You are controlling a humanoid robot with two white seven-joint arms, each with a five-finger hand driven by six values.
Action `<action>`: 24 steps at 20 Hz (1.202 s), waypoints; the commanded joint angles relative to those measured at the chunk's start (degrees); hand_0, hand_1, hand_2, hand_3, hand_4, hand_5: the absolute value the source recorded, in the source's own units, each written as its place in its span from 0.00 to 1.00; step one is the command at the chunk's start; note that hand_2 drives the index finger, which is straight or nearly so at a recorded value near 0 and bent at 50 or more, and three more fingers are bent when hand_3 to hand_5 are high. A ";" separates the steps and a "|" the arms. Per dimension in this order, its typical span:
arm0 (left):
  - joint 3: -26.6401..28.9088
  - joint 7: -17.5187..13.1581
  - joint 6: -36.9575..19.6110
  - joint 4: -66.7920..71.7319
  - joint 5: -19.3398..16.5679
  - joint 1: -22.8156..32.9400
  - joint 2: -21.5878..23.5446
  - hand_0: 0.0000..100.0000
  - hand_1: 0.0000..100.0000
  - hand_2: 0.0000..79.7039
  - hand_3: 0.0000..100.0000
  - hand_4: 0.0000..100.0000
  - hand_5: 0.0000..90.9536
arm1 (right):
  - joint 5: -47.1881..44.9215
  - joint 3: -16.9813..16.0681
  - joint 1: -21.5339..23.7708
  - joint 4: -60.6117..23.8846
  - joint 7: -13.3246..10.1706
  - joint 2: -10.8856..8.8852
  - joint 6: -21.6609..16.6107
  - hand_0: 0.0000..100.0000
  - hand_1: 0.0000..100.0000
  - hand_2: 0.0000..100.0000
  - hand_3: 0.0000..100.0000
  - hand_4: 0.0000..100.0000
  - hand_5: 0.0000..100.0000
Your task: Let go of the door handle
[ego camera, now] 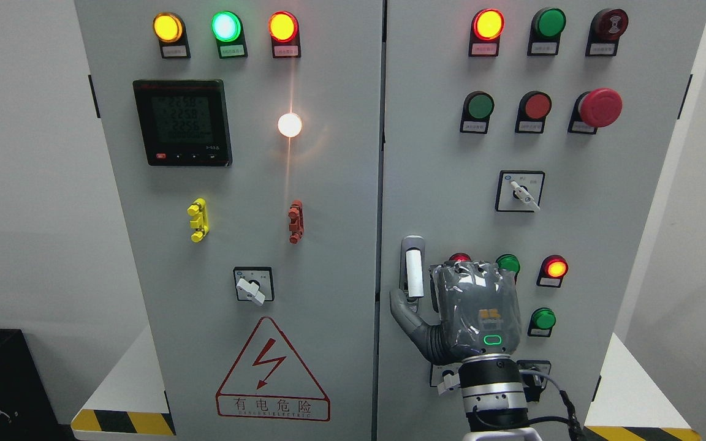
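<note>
While it hovers at the grey cabinet's right door [451,153], the right hand [460,312] has its back to cam, thumb stretched left and touching the bottom of the white-grip metal door handle [413,269]; other fingers hidden, so can't tell if it grips.

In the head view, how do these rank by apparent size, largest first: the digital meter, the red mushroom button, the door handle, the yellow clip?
1. Digital meter
2. Door handle, with its lower end hidden behind the right hand
3. Red mushroom button
4. Yellow clip

The button looks clearly larger than the clip.
</note>
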 commanded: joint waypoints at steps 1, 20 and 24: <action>0.00 0.02 -0.04 -0.01 -0.05 0.97 0.00 0.12 0.56 0.00 0.00 0.00 0.00 | 0.00 -0.43 -0.20 0.75 -0.08 0.00 0.04 0.30 0.34 0.95 1.00 1.00 1.00; 0.00 0.02 -0.04 -0.01 -0.05 0.97 0.00 0.12 0.56 0.00 0.00 0.00 0.00 | 0.00 -0.43 -0.11 0.57 -0.26 0.00 0.92 0.44 0.33 0.95 1.00 1.00 1.00; 0.00 0.02 -0.04 -0.01 -0.05 0.97 0.00 0.12 0.56 0.00 0.00 0.00 0.00 | 0.00 -0.35 0.07 0.40 -0.34 0.00 0.92 0.47 0.33 0.95 1.00 1.00 1.00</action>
